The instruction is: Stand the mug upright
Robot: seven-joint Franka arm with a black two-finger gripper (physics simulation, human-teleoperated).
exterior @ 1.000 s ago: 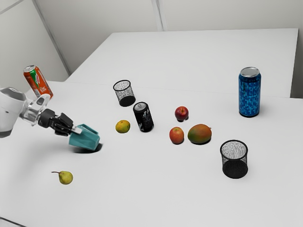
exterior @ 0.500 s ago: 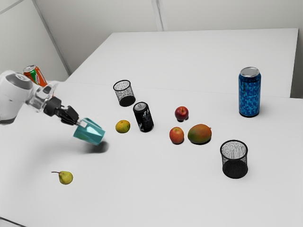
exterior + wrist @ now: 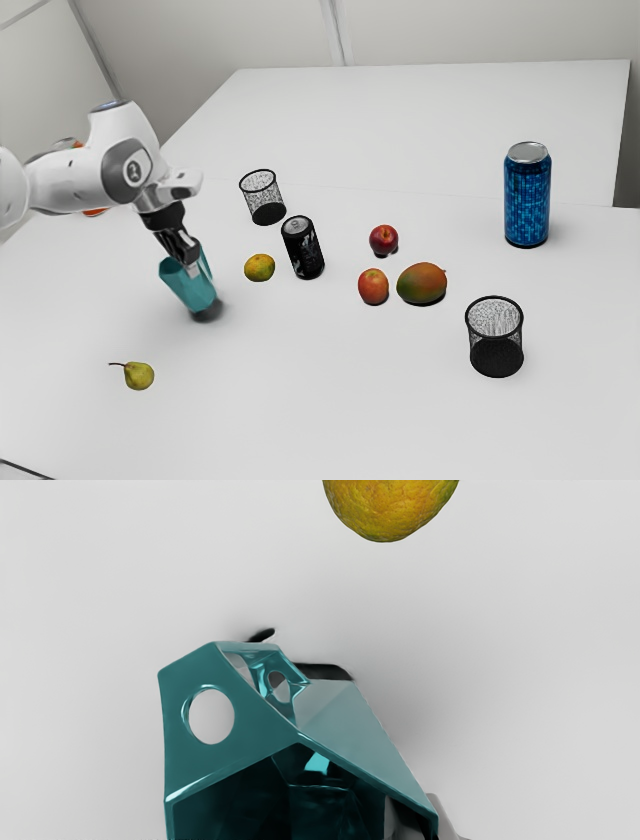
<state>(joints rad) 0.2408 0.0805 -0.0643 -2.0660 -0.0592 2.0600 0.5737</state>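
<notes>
Mug (image 3: 192, 292): It is leaning in the left half of the frame, a bit above the pear (image 3: 139, 376). Its open end (image 3: 174, 264) is pointing up and toward the upper left, and its bottom (image 3: 203, 307) is pointing down.
Jaws: They are pinching the side of the mug, with one finger inside and one outside. They are standing only a little way apart, with just the thin wall between them.
Arm (image 3: 95, 180): It is now reaching down from above, where a second ago it was coming in low from the side.
Big change: The mug was lying on its side, then it was up off the white surface (image 3: 400, 400). Now it is getting much closer to standing, but it is not straight yet. That is looking like good progress.
Shadow (image 3: 207, 315): It is sitting right by the bottom, so the mug is staying low. I am not able to tell if they are touching.
Yellow fruit (image 3: 259, 267) and black can (image 3: 303, 250): They are staying put, to the right of the mug.
Still needing: I think the mug is wanting a bit more turning, then a flat, soft landing. Letting go while it is leaning could be tipping it over.
</notes>
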